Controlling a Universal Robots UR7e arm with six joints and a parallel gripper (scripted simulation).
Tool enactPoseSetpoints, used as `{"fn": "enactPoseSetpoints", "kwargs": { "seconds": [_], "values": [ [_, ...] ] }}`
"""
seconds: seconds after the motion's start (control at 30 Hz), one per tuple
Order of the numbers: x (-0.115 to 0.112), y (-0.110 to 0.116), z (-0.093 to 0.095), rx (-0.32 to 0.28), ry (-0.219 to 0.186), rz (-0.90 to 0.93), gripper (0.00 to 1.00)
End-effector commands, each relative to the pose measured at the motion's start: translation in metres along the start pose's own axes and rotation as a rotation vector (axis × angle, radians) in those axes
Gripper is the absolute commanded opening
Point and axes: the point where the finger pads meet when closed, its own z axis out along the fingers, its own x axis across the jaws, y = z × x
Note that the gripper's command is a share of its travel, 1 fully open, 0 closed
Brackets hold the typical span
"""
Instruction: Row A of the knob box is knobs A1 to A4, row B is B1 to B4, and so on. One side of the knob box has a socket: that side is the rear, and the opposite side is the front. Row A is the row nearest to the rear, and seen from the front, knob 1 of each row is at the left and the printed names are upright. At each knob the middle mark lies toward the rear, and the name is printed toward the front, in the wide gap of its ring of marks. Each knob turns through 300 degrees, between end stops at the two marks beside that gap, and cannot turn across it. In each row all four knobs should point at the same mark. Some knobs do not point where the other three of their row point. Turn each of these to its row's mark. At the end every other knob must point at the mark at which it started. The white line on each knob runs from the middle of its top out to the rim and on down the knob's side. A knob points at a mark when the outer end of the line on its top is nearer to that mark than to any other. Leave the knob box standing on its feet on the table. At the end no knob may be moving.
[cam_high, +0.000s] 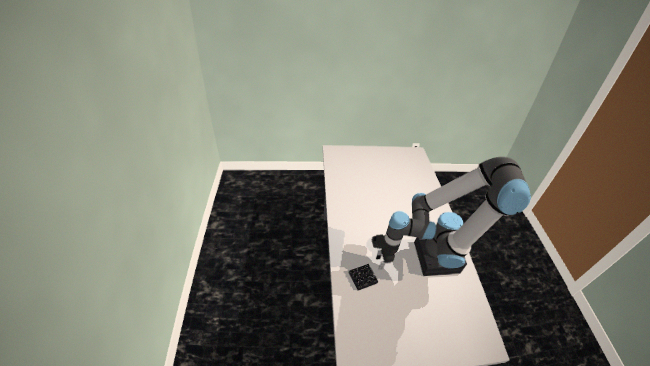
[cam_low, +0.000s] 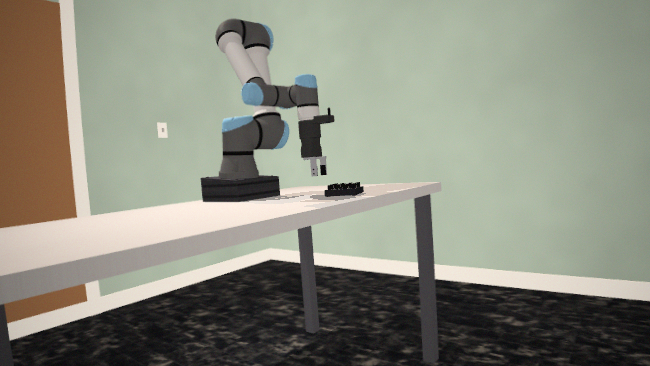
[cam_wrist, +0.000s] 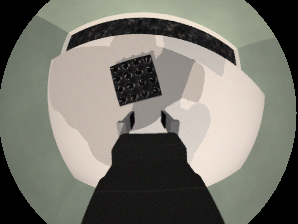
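The knob box (cam_high: 360, 276) (cam_low: 343, 189) (cam_wrist: 136, 82) is a small black square box. It stands flat on the white table (cam_high: 375, 180) (cam_low: 150, 230) near the table's left edge. Its knobs and marks are too small to read in any view. My gripper (cam_high: 380, 257) (cam_low: 318, 170) (cam_wrist: 147, 116) is open and empty. It hangs above the table, beside the box on the arm's side, a little above the knob tops. In the wrist view the box lies just beyond the two fingertips.
The arm's black base (cam_high: 440, 260) (cam_low: 240, 187) stands on the table to the right of the box. The table's left edge (cam_high: 331, 260) runs close by the box. A dark patterned floor (cam_high: 260, 240) lies below.
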Motion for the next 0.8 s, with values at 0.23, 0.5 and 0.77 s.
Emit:
{"fn": "enactPoseSetpoints", "kwargs": {
  "seconds": [0.23, 0.5, 0.77],
  "values": [
    [0.003, -0.009, -0.003, 0.0, 0.004, 0.253, 1.0],
    [0.004, -0.015, -0.005, 0.0, 0.004, 0.484, 1.0],
    [0.005, -0.019, -0.007, 0.0, 0.004, 0.657, 1.0]
  ]
}}
